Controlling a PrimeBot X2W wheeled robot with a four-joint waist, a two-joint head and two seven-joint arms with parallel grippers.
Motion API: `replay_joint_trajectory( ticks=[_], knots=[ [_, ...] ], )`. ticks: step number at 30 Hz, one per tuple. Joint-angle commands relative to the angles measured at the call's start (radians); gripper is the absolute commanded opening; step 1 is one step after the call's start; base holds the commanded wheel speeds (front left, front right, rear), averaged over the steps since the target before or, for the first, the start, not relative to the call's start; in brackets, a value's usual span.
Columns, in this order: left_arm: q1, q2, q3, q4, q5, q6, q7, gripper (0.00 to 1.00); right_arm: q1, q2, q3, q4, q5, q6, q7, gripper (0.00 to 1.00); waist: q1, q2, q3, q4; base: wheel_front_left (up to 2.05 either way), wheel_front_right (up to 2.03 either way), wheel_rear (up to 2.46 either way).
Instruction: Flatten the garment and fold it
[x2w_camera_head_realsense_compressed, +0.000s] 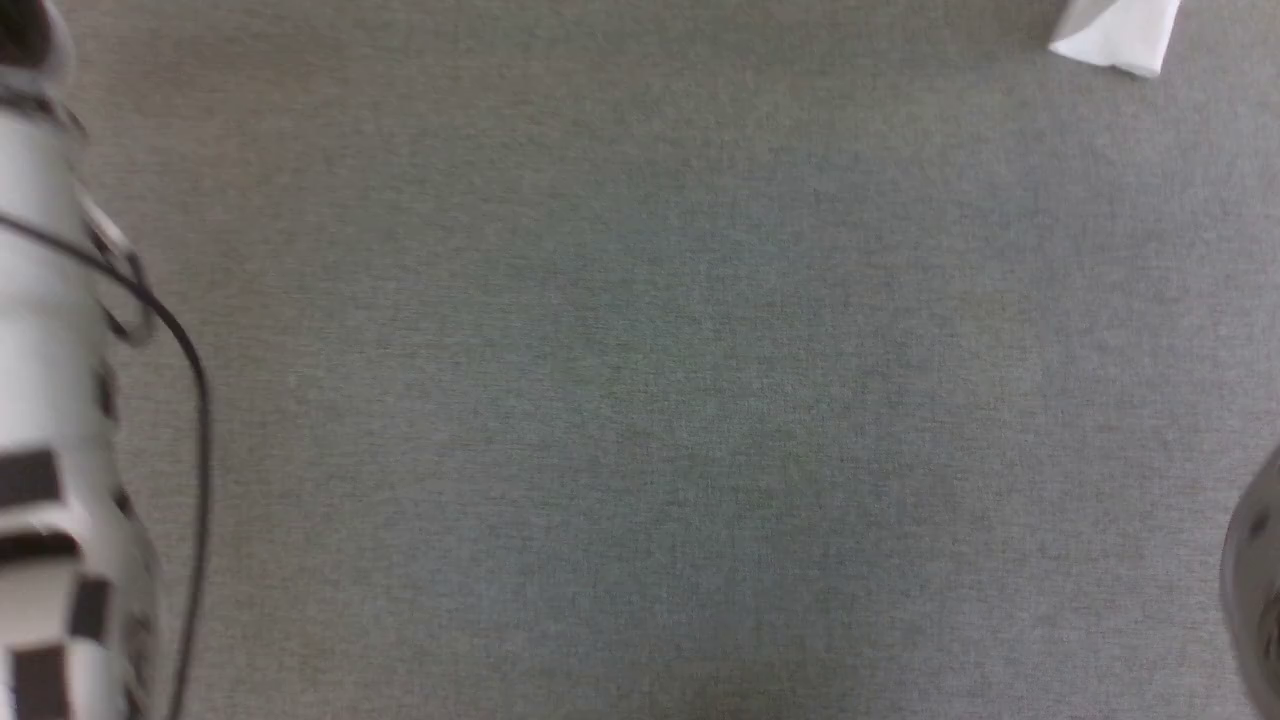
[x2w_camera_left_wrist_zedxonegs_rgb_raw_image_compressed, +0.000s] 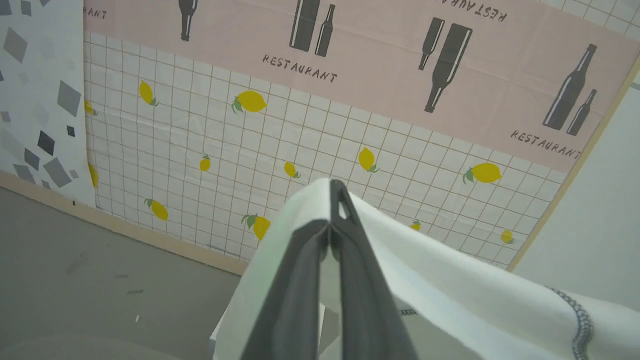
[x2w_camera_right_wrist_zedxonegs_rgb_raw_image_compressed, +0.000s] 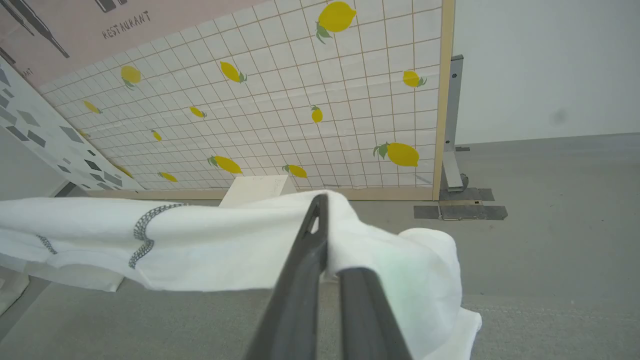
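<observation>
Left wrist view first: left gripper (x2w_camera_left_wrist_zedxonegs_rgb_raw_image_compressed: 336, 197) clenched on a fold of the garment (x2w_camera_left_wrist_zedxonegs_rgb_raw_image_compressed: 450, 280), white cloth draped over both dark fingertips and trailing away to the lower right, with a zigzag-stitched hem at that edge. Right wrist view: right gripper (x2w_camera_right_wrist_zedxonegs_rgb_raw_image_compressed: 321, 210) likewise pinched tight on the same cloth, fabric stretched off to the left of the fingers, a stitching line across it, a loose bunch sagging on the right. Held up in the air, then, clear of the grey tabletop (x2w_camera_head_realsense_compressed: 640, 400), slung as a band between the two grippers, long axis running from one to the other; neither arm nearer, both gripping an end. Behind, a lemon-printed wall panel (x2w_camera_left_wrist_zedxonegs_rgb_raw_image_compressed: 300, 135) and a white box (x2w_camera_right_wrist_zedxonegs_rgb_raw_image_compressed: 257, 189) at its foot. Head view: bare tabletop, pale left forearm (x2w_camera_head_realsense_compressed: 40, 400) with its black cable (x2w_camera_head_realsense_compressed: 198, 400) along the left side, and a white scrap (x2w_camera_head_realsense_compressed: 1115, 35) toward the far right, possibly a hanging corner of the cloth, too blurred to tell. Next, probably: lower both ends together onto the tabletop and draw them apart along that axis to lay the cloth flat; nothing spread or folded yet.
</observation>
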Motion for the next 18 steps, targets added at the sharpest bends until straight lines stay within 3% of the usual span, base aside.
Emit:
replay_joint_trajectory(
  ticks=[1, 4, 8, 14, 15, 18],
  knots=[
    [0.055, -0.005, 0.005, -0.014, -0.011, -0.011, -0.023, 0.00, 0.068, -0.011, 0.004, -0.030, 0.027, -0.002, -0.016, 0.00, -0.0003, 0.0000, -0.066, 0.025, 0.00, 0.00, 0.00],
    [0.222, -0.034, 0.017, -0.054, -0.037, -0.022, -0.057, 0.00, 0.266, 0.000, -0.005, -0.109, 0.103, -0.002, -0.029, 0.00, -0.0003, 0.0000, -0.129, 0.033, 0.00, 0.00, 0.00],
    [0.505, -0.084, 0.041, -0.135, -0.072, 0.004, -0.070, 0.00, 0.558, 0.031, -0.052, -0.229, 0.163, -0.002, -0.063, 0.00, -0.0003, 0.0000, -0.231, 0.046, 0.00, 0.00, 0.00],
    [0.890, -0.157, 0.071, -0.249, -0.125, 0.075, -0.025, 0.00, 0.922, 0.086, -0.114, -0.340, 0.199, -0.002, -0.091, 0.00, -0.0003, 0.0000, -0.347, 0.058, 0.00, 0.00, 0.00],
    [1.039, -0.179, 0.081, -0.305, -0.144, 0.114, 0.018, 0.00, 1.067, 0.095, -0.139, -0.367, 0.191, -0.002, -0.092, 0.00, -0.0003, 0.0000, -0.390, 0.061, 0.00, 0.00, 0.00],
    [1.145, -0.178, 0.087, -0.363, -0.142, 0.160, 0.067, 0.00, 1.178, 0.098, -0.155, -0.394, 0.174, -0.002, -0.066, 0.00, -0.0003, 0.0000, -0.423, 0.065, 0.00, 0.00, 0.00]
  ],
)
